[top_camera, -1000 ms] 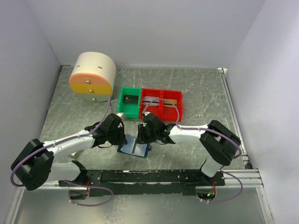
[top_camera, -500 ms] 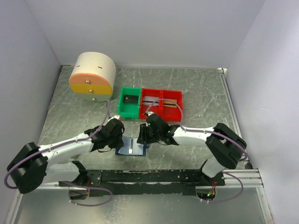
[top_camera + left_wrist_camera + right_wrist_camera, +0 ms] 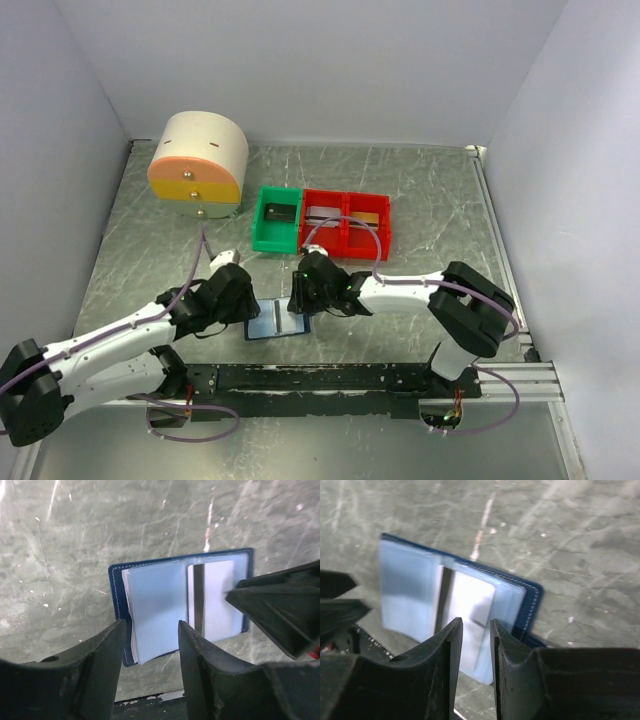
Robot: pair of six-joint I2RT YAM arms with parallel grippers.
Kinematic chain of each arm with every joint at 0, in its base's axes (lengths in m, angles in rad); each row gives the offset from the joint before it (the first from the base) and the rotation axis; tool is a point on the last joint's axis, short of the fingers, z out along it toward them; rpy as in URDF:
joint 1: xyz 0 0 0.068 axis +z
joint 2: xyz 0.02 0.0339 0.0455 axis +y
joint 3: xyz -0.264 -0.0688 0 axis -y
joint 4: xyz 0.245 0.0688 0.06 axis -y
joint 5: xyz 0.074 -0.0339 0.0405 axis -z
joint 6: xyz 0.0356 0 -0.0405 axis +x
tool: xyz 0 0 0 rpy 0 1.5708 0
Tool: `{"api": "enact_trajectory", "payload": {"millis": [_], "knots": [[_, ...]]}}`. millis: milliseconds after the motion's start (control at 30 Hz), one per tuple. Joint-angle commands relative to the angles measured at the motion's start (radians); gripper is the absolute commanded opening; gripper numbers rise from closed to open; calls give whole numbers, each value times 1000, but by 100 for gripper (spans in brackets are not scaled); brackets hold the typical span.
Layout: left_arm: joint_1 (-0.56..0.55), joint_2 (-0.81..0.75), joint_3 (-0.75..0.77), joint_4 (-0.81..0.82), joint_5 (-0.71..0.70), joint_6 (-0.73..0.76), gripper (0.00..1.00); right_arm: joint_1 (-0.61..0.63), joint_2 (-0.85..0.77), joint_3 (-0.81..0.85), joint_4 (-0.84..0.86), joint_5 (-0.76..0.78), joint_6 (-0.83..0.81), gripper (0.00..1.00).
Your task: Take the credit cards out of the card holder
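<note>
A grey, scratched table (image 3: 430,200) fills the space between plain white walls (image 3: 330,70). In its far left corner stands a rounded cream drawer unit (image 3: 198,160) with an orange front above yellow ones. Near the middle, a green bin (image 3: 277,218) holding something dark sits just beside a two-compartment red bin (image 3: 347,222). A black rail (image 3: 320,378) runs along the near edge.

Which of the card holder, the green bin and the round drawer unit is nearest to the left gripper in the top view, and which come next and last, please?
Measured from the left gripper:
1. the card holder, lying open just right of its fingertips.
2. the green bin, farther back and slightly right.
3. the round drawer unit, in the far left corner.
</note>
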Motion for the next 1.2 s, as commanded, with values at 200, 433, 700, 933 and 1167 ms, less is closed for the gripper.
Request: {"api": "enact_trajectory", "payload": {"millis": [200, 433, 700, 933, 1167], "knots": [[-4, -63, 9, 222, 190, 129, 55, 21, 52, -59, -43, 133, 116, 24], [-3, 109, -82, 380, 264, 47, 49, 21, 47, -105, -25, 133, 145, 24], [4, 82, -187, 499, 266, -1, 47, 23, 63, -128, 38, 83, 163, 24], [25, 88, -281, 617, 321, -66, 40, 23, 72, -128, 59, 64, 166, 24], [64, 17, -317, 632, 344, -83, 39, 23, 68, -131, 53, 67, 168, 24]]}}
